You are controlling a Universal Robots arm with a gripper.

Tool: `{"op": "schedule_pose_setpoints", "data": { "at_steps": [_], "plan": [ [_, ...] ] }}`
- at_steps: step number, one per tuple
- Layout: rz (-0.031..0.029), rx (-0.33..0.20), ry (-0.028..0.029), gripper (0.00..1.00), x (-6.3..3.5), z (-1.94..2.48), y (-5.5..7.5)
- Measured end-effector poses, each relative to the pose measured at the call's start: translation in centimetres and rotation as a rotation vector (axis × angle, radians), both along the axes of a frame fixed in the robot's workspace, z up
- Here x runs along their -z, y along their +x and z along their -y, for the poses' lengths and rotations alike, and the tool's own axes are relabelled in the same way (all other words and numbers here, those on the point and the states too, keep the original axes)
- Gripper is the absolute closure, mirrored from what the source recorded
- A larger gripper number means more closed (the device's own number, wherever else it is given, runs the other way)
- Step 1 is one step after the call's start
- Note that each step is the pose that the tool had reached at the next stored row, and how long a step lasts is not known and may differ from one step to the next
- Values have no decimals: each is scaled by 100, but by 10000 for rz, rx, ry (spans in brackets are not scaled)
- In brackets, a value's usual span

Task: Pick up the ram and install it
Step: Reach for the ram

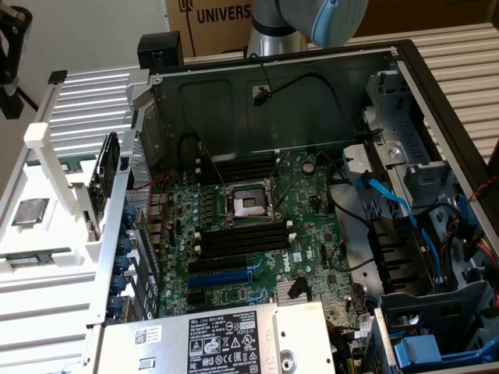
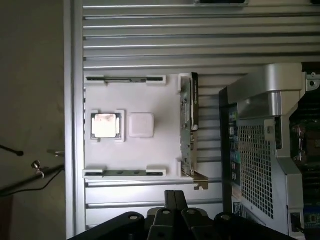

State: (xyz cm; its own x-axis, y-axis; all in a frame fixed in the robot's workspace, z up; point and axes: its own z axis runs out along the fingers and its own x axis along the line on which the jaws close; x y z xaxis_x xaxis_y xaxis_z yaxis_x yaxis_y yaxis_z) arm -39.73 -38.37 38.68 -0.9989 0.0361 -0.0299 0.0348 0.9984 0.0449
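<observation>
— So, where is the ram [image 1: 35, 257] now?

— It lies flat on the white tray [image 1: 70, 234], low on the exterior view's left, just under the square silver processor chip [image 1: 30, 210]. I believe it is the greenish strip held between white clips, but I cannot be fully sure.

— And the pincer?

— In the wrist view the gripper [image 2: 173, 196] has its two fingers pressed together, and nothing is between them. It hangs before the ribbed metal panel [image 2: 125, 197], near the tray but apart from the ram.

— And the motherboard?

— The black memory slots [image 1: 242, 238] are at the centre of the exterior view, inside the open case [image 1: 273, 93], well apart from the ram.
</observation>
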Motion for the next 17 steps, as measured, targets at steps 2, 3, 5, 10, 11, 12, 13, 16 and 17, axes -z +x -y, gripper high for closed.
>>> {"op": "schedule_pose_setpoints", "data": {
  "at_steps": [2,3,5,10,11,12,13,16,17],
  "plan": [
    [-3,-253,-6,90,11,-1,-11],
    [-2,-368,-6,90,17,-2,-19],
    [-1,-563,-6,90,35,-14,-64],
    [0,-709,-6,90,70,-56,-192],
    [1,-728,-5,90,78,-66,-221],
    [0,-747,-6,90,86,-78,-255],
    [1,-764,-6,90,94,-89,-285],
    [2,-810,-6,90,119,-125,-385],
    [1,-826,-7,90,128,-137,-419]
  ]
}}
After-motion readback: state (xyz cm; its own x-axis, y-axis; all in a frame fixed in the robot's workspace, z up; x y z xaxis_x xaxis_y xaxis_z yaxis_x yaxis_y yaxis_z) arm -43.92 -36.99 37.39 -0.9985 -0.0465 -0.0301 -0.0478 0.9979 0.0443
